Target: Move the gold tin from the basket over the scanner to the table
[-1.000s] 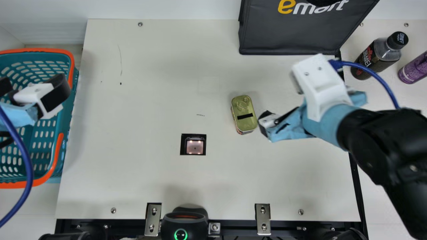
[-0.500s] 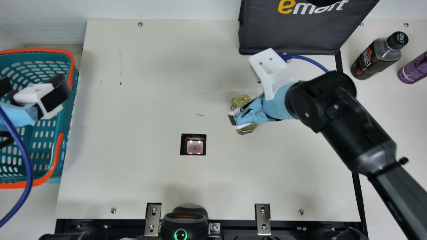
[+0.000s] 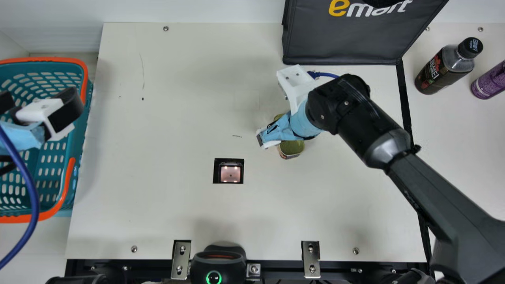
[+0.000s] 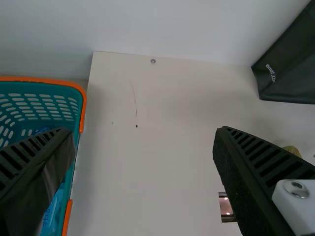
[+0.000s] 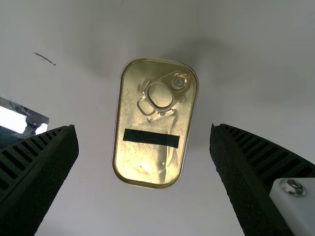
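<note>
My right gripper (image 3: 268, 138) – black ribbed fingers spread wide, nothing between them – above the gold tin (image 5: 167, 123), a round-cornered metal block with ring pull and black strip, flat on the smooth table (image 3: 158, 205); near it, the square scanner window (image 3: 230, 173); left gripper (image 3: 37, 108), also wide, over the perforated plastic basket (image 3: 85, 73); beyond, a dark bag (image 3: 347, 41) bearing printed lettering

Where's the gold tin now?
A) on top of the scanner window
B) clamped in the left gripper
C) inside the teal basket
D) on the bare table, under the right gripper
D: the gold tin lies on the table, ring-pull side up, with the right gripper open over it.
</note>
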Controlling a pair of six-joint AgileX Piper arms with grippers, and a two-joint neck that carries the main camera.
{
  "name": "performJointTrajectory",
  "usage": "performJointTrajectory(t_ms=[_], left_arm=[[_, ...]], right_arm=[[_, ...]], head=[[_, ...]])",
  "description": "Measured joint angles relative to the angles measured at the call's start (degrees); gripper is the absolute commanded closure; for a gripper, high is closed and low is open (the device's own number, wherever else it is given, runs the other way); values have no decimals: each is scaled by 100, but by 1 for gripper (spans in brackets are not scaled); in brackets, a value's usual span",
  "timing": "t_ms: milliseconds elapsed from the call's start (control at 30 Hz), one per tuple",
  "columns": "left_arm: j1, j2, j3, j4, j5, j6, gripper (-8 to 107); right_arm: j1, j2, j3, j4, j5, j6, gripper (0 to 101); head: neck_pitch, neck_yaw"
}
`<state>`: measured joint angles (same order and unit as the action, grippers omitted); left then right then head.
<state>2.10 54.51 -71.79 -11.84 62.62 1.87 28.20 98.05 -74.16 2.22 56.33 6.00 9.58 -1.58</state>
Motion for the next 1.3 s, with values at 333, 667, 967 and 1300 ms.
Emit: performJointTrajectory(t_ms=[333,667,967,1300], left_arm=[[0,0,0,0,0,0,9],[0,0,0,0,0,0,9],[0,0,0,0,0,0,9],[0,0,0,0,0,0,9]], right_arm=[[13,406,0,40,-61,37,6],[-3,569,41,55,-90,71,26],[-3,584,64,17,-107,118,87],[13,118,108,-72,-55,162,101]], head=[[9,0],[9,0],[9,0],[0,0]])
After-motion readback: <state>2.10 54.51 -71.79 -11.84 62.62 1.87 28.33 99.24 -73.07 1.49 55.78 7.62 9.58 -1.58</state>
